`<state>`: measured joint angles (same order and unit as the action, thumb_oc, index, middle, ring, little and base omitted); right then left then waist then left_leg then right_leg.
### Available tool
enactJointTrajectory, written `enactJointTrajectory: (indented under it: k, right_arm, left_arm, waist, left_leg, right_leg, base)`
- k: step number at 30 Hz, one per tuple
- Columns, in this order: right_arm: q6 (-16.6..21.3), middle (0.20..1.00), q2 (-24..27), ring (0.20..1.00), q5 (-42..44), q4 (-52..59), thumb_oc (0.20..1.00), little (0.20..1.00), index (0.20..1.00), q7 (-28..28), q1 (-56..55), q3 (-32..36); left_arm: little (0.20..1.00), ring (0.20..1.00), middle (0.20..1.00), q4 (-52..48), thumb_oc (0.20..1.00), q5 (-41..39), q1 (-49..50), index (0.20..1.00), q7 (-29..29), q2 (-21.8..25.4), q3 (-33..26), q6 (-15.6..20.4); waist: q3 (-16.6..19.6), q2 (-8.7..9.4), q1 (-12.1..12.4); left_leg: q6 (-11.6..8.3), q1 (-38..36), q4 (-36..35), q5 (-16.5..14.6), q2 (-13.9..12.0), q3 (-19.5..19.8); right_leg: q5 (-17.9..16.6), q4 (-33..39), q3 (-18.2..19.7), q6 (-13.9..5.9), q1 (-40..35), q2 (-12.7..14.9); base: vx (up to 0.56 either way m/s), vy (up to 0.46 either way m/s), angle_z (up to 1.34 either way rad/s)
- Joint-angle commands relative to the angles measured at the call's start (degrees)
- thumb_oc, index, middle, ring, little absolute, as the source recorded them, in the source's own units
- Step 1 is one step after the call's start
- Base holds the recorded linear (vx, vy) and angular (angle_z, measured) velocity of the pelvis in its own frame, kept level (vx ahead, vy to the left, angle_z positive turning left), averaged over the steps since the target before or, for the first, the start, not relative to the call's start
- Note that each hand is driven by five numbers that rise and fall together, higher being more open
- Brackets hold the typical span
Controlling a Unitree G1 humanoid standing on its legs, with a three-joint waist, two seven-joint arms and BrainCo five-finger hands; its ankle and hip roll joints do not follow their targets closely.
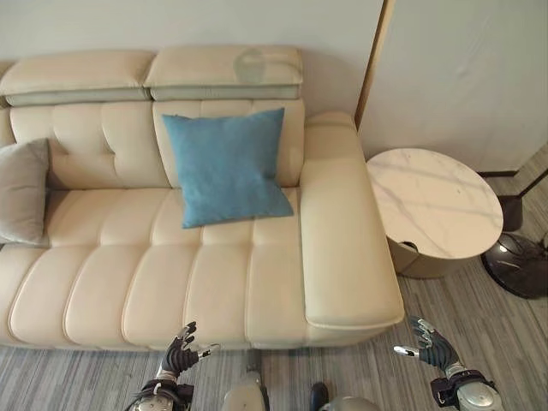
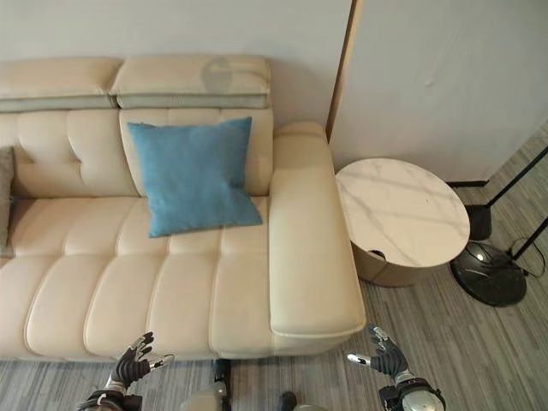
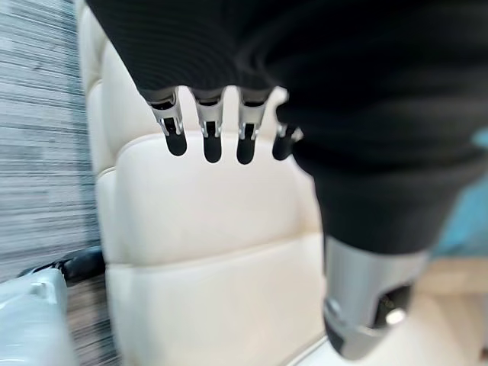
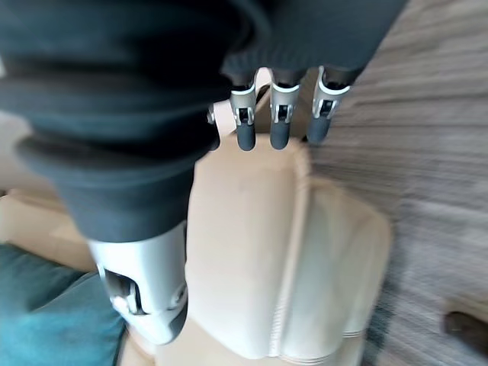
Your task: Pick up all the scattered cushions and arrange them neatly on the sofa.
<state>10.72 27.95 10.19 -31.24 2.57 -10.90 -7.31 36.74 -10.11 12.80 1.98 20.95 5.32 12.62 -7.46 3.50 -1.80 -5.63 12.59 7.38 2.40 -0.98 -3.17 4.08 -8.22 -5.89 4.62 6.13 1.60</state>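
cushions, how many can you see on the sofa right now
2: a blue cushion leaning against the sofa backrest near the armrest, and a grey cushion at the left edge, partly cut off. More may lie beyond that edge.

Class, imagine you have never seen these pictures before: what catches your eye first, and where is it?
The blue cushion stands out, leaning against the backrest of the cream sofa near its right armrest. A grey cushion sits at the sofa's left edge, and a round marble-topped side table stands beside the armrest. The left hand and right hand hover open, holding nothing.
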Motion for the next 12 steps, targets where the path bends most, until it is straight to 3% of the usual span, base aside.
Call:
enactJointTrajectory:
  k: [1,6,12]
  right_arm:
    - [2.1,1.0,-0.6,1.0,1.1,1.8,1.0,1.0,1.0,0.1,2.8,1.1]
    - [2.1,1.0,-1.2,1.0,1.0,0.6,1.0,1.0,1.0,0.1,1.3,1.5]
    - [1.7,1.0,-1.9,1.0,1.0,-1.0,1.0,1.0,1.0,-0.1,0.9,1.9]
  left_arm:
    - [1.0,1.0,1.0,-2.3,1.0,-1.1,-2.2,1.0,-0.4,1.8,-1.5,2.2]
    - [1.0,1.0,1.0,-1.2,1.0,0.0,-2.1,1.0,0.0,2.5,-1.6,2.1]
    - [1.0,1.0,1.0,-1.1,1.0,0.4,-1.5,1.0,0.1,2.9,-2.3,2.0]
  waist:
    - [0.4,0.61,-0.3]
    - [2.3,0.06,-1.1]
    - [3.9,0.17,-0.9]
  left_leg:
    - [2.94,-4.3,0.8,-6.0,1.9,1.9]
    - [2.92,-8.7,-5.1,-4.1,0.8,1.7]
    - [3.12,-12.1,-9.7,-3.2,1.0,2.0]
  right_leg:
    - [1.0,5.5,3.5,-9.59,-4.1,-0.3]
    - [1.1,6.1,1.5,-9.38,-5.5,-0.6]
    - [0.7,7.0,1.7,-9.75,-7.3,-0.6]
  base:
    - [0.05,0.019,0.04]
    - [0.03,0.035,0.18]
    - [0.03,0.049,0.04]
